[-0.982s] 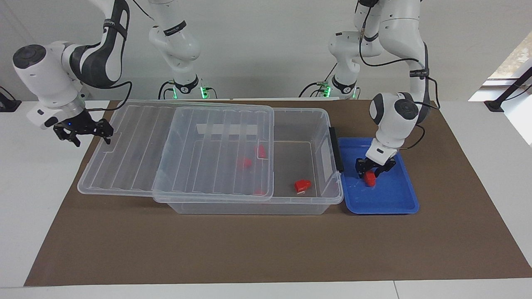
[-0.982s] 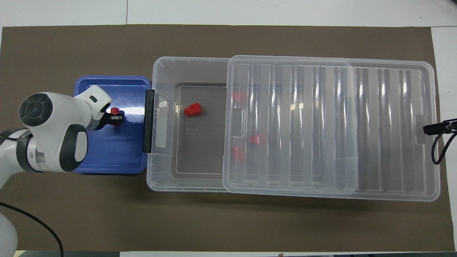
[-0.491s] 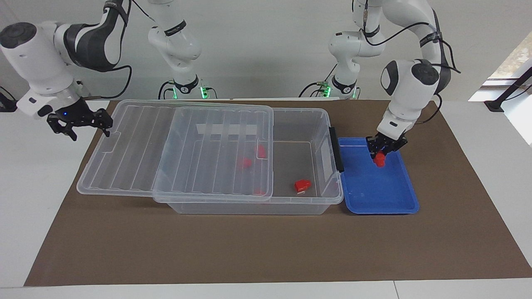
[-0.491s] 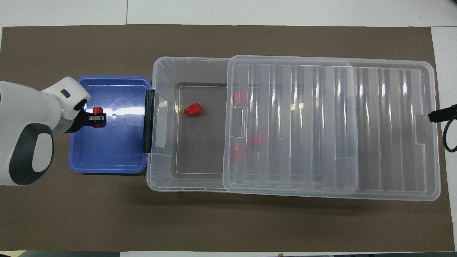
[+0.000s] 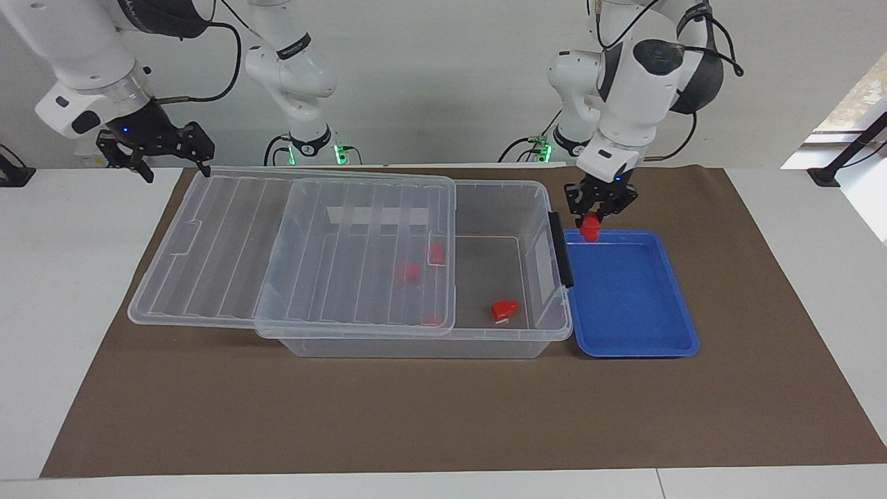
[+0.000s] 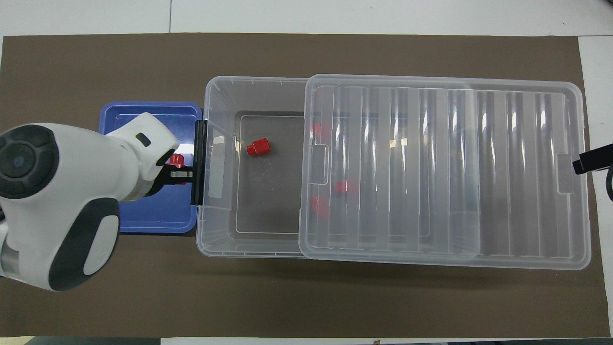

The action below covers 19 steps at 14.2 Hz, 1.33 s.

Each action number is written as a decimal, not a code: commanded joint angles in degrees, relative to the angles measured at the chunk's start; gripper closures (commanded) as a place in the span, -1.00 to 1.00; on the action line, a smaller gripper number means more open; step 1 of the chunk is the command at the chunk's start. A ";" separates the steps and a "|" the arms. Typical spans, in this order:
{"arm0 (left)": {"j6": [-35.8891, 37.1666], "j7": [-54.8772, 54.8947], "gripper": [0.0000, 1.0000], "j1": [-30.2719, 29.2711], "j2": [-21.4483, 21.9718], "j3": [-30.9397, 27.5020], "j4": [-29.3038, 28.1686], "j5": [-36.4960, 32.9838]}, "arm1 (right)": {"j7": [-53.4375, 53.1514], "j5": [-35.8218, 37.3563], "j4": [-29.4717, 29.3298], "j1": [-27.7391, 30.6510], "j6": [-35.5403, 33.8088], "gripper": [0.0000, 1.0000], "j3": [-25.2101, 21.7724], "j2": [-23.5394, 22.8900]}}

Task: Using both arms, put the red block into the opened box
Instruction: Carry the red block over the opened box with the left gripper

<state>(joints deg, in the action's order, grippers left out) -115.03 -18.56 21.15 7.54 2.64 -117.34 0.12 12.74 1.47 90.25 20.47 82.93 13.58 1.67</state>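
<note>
- The red block [image 5: 590, 229] hangs in the air, pinched between the fingers of the left gripper [image 5: 597, 212], over the edge of the blue tray [image 5: 637, 333] that lies nearest the box's black handle [image 5: 560, 249].
- In the overhead view the block [image 6: 175, 160] shows just beside that handle [image 6: 199, 163], mostly hidden under the left arm's white wrist.
- The left gripper's fingers are closed tight on the red block, which clears the tray floor.
- The box [image 5: 533, 208] sits beside the tray, touching it at the handle end, toward the left arm's end of the brown mat [image 5: 443, 423].
- Its ribbed lid [image 5: 229, 256] is slid toward the right arm's end, leaving the handle end of the box uncovered.
- A second red block with a white edge [image 5: 504, 310] lies on the uncovered box floor; a few more red pieces [image 5: 409, 270] show blurred through the lid.
- The right gripper [image 5: 158, 154] waits in the air above the lid's corner, fingers spread wide and holding nothing.
- The mat covers the white counter [image 5: 69, 277].
</note>
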 commanded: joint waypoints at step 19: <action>-23.13 -15.28 1.00 13.91 -16.59 -0.71 -5.18 0.49 | -8.00 -0.42 1.68 -1.66 4.79 -1.00 1.98 0.00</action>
<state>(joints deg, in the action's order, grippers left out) -135.91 -33.24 33.26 -8.56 2.62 -121.19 0.12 5.70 1.43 90.61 18.35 86.58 15.18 1.10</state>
